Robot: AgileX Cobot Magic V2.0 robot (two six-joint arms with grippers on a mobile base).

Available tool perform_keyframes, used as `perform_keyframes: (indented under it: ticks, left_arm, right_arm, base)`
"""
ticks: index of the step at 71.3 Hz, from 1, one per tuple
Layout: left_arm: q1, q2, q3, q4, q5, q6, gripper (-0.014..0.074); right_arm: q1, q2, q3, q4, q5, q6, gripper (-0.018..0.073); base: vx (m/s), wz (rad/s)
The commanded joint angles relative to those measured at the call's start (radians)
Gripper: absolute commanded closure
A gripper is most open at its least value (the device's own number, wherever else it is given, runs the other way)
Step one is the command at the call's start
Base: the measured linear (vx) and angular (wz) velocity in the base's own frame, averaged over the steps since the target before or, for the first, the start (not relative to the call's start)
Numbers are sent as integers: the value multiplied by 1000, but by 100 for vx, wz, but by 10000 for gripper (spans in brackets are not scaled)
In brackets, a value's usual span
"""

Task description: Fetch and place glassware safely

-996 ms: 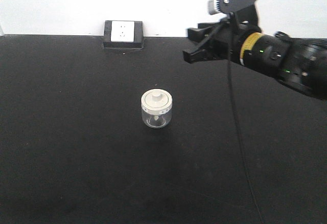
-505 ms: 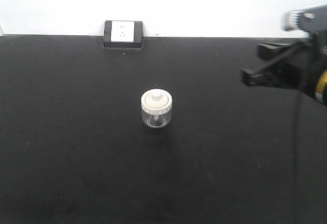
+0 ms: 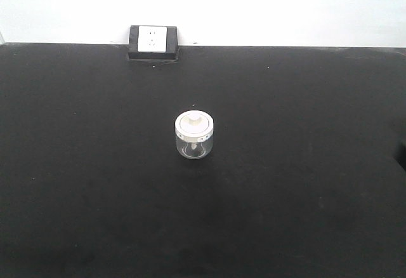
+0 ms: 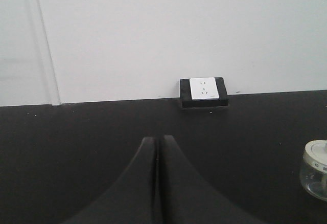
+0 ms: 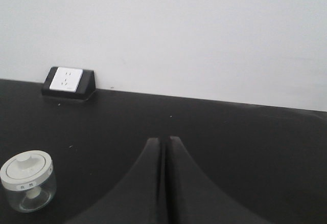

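The glassware, a small squat clear glass jar (image 3: 194,134) with a cream-white knobbed lid, stands upright in the middle of the black table (image 3: 304,183). It shows at the right edge of the left wrist view (image 4: 316,169) and at the lower left of the right wrist view (image 5: 28,180). My left gripper (image 4: 159,139) is shut and empty, low over the table, left of the jar. My right gripper (image 5: 164,140) is shut and empty, right of the jar. Only a dark bit of my right arm shows at the right edge of the front view.
A black box with a white socket face (image 3: 153,42) sits at the table's far edge against the white wall; it also shows in the left wrist view (image 4: 204,91) and the right wrist view (image 5: 68,83).
My right arm has drawn back to the right and almost left the front view. The jar has not moved.
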Motion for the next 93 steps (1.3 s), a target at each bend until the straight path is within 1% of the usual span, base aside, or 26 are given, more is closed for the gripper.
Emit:
perform_keyframes:
  ticks: [1,20,37,53,93]
  left_arm:
    - [-5,15,-26,-10,-72,-9,603]
    - [-5,15,-26,-10,-72,-9,603]
    - [-5,15,-26,-10,-72,-9,603]
    - [-5,15,-26,-10,-72,-9,603]
    - [-5,15,-26,-10,-72,-9,603]
  right_arm:
    - [-5,-107,36,-15,6,1,563]
    - [-5,-386,178,-15,85,0,563]
    - [-5,-523,252,-15,133,0,563]
    - [-5,-536,279,-19,137,0,563]
    - [-5,-536,279,-22,139,0,563]
  base:
    - [0,0]
    - [0,0]
    - [0,0]
    - [0,0]
    - [0,0]
